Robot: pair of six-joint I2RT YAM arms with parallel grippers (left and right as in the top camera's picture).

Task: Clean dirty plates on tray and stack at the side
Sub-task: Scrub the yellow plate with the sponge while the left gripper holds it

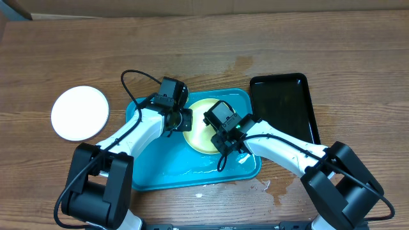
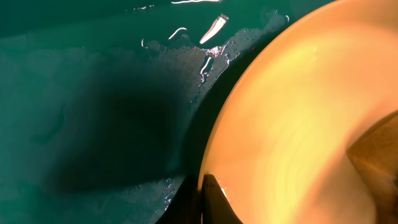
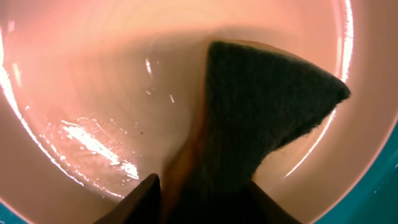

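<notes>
Brown wooden table [image 1: 358, 38] fills the scene, with a few wet spots [image 1: 265, 185] near its front edge. Just beyond them lies the large turquoise-blue rectangular plastic tray [image 1: 166, 179], its floor wet, holding the pale yellow-green round plate [image 1: 199, 137] in its far right part. The right gripper [image 1: 227, 142] pinches a dark green scouring sponge [image 3: 261, 106] that lies against the plate's inside. The left gripper [image 1: 182, 120] is clamped on the plate's left rim. Left of the tray, apart from it, rests a white round plate [image 1: 80, 113]. Just right of the tray, farther back, lies a glossy black narrow tray [image 1: 284, 105].
</notes>
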